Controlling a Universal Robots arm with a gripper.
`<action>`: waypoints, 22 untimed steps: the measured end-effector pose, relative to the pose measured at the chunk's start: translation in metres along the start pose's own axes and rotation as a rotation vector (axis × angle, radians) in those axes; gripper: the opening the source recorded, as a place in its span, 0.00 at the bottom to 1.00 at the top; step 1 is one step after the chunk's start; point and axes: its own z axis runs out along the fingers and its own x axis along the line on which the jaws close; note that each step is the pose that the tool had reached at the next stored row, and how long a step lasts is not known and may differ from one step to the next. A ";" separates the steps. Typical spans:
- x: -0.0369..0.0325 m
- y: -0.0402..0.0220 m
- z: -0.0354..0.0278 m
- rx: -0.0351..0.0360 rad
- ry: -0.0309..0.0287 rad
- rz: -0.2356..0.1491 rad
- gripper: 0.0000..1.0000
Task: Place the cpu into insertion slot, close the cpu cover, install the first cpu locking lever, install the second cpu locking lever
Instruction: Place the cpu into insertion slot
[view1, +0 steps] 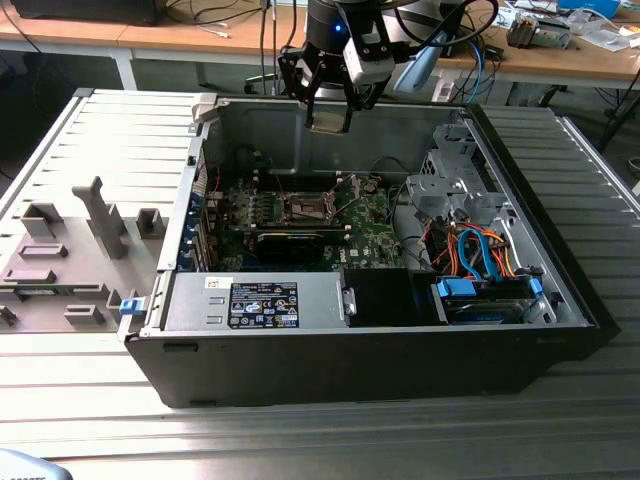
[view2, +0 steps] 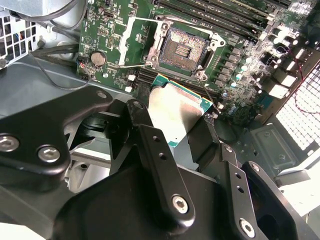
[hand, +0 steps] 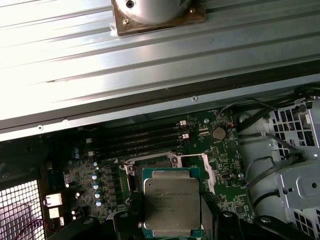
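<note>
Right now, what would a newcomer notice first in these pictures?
The silvery cpu, held in the black claw above the green motherboard, stands out in both wrist views. On the board the insertion slot lies bare, its cpu cover swung open beside it. In the exterior view, the open computer case lies on a ribbed metal table.

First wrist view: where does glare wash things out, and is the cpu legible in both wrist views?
First wrist view: the ribbed metal surface blows out white; the cpu is evenly lit. Second wrist view: the cpu reflects pale, the gripper dark in front.
</note>
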 end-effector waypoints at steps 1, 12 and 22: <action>0.0000 0.0000 0.0000 0.0000 0.0000 0.001 0.55; 0.0000 0.0000 0.0000 -0.0001 -0.0004 0.005 0.55; 0.0000 0.0000 0.0000 -0.0003 -0.0014 0.016 0.55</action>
